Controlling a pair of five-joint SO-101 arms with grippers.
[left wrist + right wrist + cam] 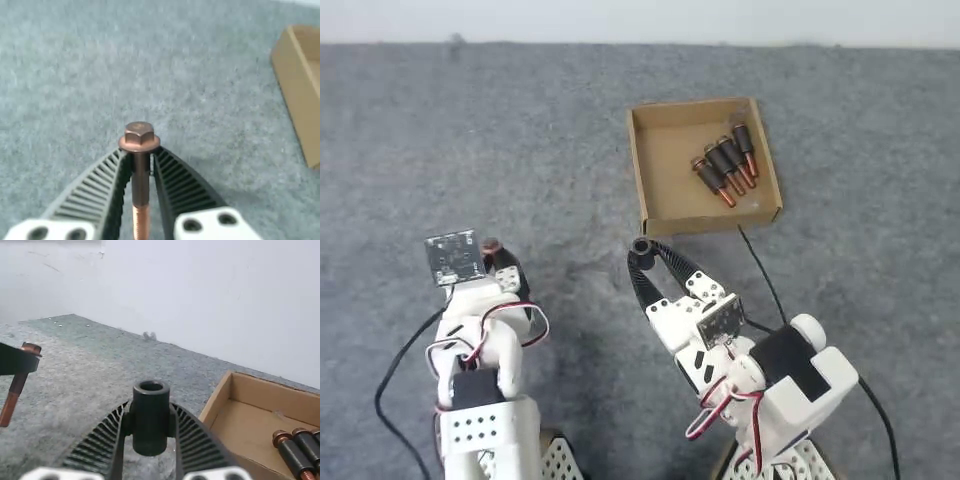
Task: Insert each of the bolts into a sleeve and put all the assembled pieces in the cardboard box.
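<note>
right end effector [150, 410] grips sleeve [150, 426] near box [665, 175] of assembled pieces [725, 166].

Head-up copper bolt [139, 150], upright black sleeve [150, 417]

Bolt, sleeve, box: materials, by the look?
Bolt: metal, copper-coloured finish with a soft sheen on the hex head; probably plated, base metal unclear. Sleeve: smooth matte black tube; plastic or coated metal, cannot tell. Cardboard box: plain brown cardboard, dull, thin walls.
</note>
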